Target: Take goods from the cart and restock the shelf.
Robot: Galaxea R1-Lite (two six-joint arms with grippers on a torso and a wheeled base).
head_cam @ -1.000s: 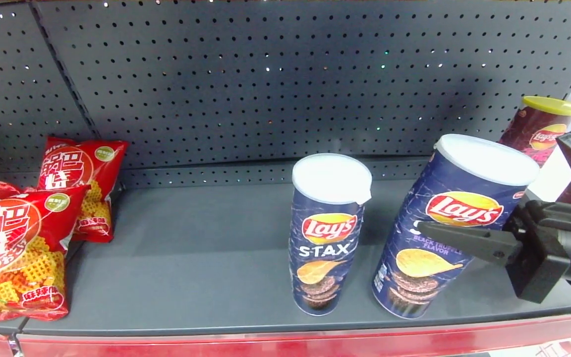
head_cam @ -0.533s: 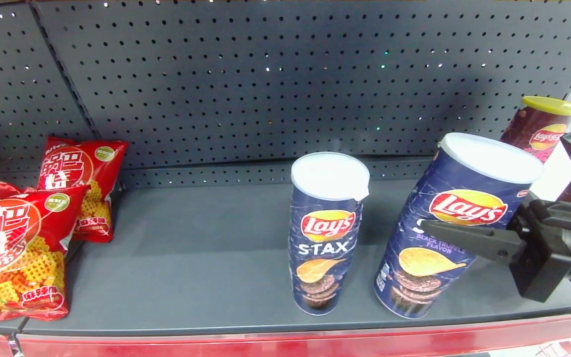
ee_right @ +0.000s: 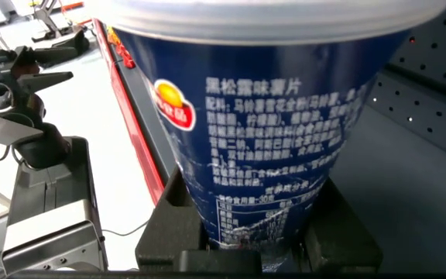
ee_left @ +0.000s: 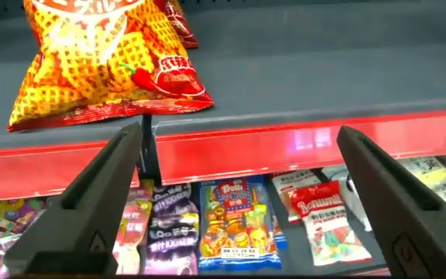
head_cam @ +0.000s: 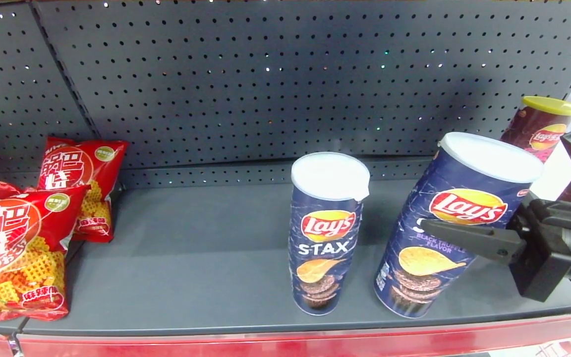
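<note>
Two blue crisp cans with white lids are on the grey shelf (head_cam: pixel 191 267), close to its red front edge (head_cam: pixel 265 344). One blue can (head_cam: pixel 327 233) stands upright by itself. Just to its right, across a narrow gap, the tilted blue can (head_cam: pixel 466 206) leans with its top toward the right. The right gripper (head_cam: pixel 444 218) is clamped around its middle, with one black finger lying across the printed front. Whether the can's base touches the shelf cannot be told. Behind it, at the back right, stands a maroon can (head_cam: pixel 538 126) with a yellow lid. Well apart on the left, two red snack bags (head_cam: pixel 13 248) lie overlapping in front of the perforated back panel (head_cam: pixel 265 89).

The left gripper (ee_left: pixel 238 136) hangs with its fingers spread wide and nothing between them. It sits in front of the shelf's red edge, below a red snack bag. Beneath it are packets of sweets (ee_left: pixel 231 221) on a lower shelf.
</note>
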